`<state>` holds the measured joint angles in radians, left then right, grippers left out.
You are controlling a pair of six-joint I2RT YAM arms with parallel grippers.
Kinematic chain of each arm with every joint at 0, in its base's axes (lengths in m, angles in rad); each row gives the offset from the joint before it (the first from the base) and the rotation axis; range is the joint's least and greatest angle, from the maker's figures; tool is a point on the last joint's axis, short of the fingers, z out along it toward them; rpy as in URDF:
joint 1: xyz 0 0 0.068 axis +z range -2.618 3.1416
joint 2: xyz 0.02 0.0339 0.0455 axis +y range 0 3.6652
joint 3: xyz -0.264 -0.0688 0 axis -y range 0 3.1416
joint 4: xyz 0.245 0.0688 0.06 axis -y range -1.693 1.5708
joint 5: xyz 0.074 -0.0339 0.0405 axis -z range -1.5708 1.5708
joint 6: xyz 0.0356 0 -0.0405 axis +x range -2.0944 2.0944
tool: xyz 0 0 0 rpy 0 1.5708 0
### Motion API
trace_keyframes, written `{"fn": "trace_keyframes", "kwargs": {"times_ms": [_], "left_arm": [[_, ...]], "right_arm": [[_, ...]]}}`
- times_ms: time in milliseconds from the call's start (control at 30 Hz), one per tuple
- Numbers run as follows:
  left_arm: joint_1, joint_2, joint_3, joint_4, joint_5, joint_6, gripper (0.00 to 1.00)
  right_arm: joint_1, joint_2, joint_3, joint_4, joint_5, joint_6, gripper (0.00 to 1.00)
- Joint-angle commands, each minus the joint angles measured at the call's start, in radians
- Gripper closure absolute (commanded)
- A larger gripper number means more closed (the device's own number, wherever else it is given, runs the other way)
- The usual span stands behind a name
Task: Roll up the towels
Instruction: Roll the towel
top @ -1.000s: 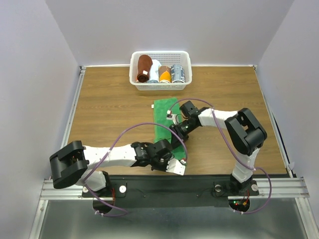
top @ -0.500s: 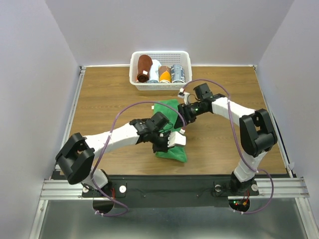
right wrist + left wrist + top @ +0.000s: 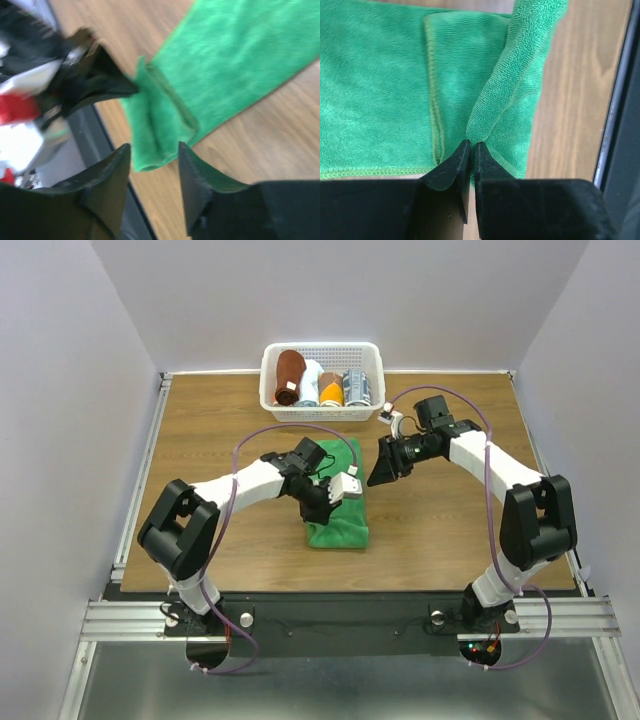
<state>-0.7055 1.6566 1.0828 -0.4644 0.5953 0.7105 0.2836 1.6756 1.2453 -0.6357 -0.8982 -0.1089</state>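
The green towel (image 3: 338, 525) lies mid-table, its near part doubled over on itself. My left gripper (image 3: 338, 492) is over it, shut on a raised fold of the towel's edge (image 3: 490, 107); the jaws pinch the cloth at their tips (image 3: 472, 144). My right gripper (image 3: 384, 470) hovers just right of the towel, open and holding nothing. In the right wrist view its open gripper (image 3: 154, 147) frames the folded end of the green towel (image 3: 235, 65), with the left gripper (image 3: 100, 82) beyond. The reddish-brown towel (image 3: 289, 377) stands rolled in the basket.
A white basket (image 3: 322, 414) at the back centre also holds a white roll (image 3: 311, 381), an orange roll (image 3: 331, 390) and a grey-patterned roll (image 3: 357, 388). Bare wooden tabletop (image 3: 210, 450) lies on both sides of the towel.
My left gripper carried the towel's near end away from the table's front edge, folding it onto the rest. My right gripper let go of the towel and drew off to the right.
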Motion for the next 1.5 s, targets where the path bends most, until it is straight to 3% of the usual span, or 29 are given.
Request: {"fn": "trace_keyframes", "kwargs": {"times_ms": [0,200,567,867,1000,1033,1100,1300,1400,1467], "left_arm": [[0.032,0.023,0.061,0.009,0.034,0.006,1.00],[0.037,0.069,0.075,0.049,0.023,-0.014,1.00],[0.078,0.109,0.062,0.078,0.017,-0.025,1.00],[0.083,0.086,0.054,0.081,0.018,-0.016,0.99],[0.084,0.049,0.023,0.092,-0.034,-0.003,0.84],[0.084,0.036,0.003,0.098,-0.057,0.001,0.74],[0.086,-0.027,-0.042,0.144,-0.159,0.007,0.64],[0.092,-0.197,-0.148,0.179,-0.359,0.130,0.58],[0.103,-0.276,-0.181,0.162,-0.342,0.194,0.56],[0.098,-0.352,-0.205,0.159,-0.264,0.242,0.45]], "right_arm": [[0.006,-0.062,-0.017,-0.025,-0.100,-0.014,0.54],[0.031,0.022,-0.035,-0.022,-0.192,0.038,0.67],[0.177,0.122,-0.058,0.013,-0.205,0.063,0.70],[0.203,0.298,-0.060,0.142,-0.039,0.173,0.72],[0.203,0.354,-0.063,0.156,0.018,0.184,0.73],[0.203,0.364,-0.064,0.157,0.043,0.186,0.73],[0.203,0.369,-0.072,0.157,0.074,0.181,0.73],[0.201,0.368,-0.069,0.153,0.073,0.176,0.73],[0.203,0.363,-0.053,0.153,0.062,0.175,0.72],[0.203,0.360,-0.040,0.148,0.047,0.178,0.72]]}}
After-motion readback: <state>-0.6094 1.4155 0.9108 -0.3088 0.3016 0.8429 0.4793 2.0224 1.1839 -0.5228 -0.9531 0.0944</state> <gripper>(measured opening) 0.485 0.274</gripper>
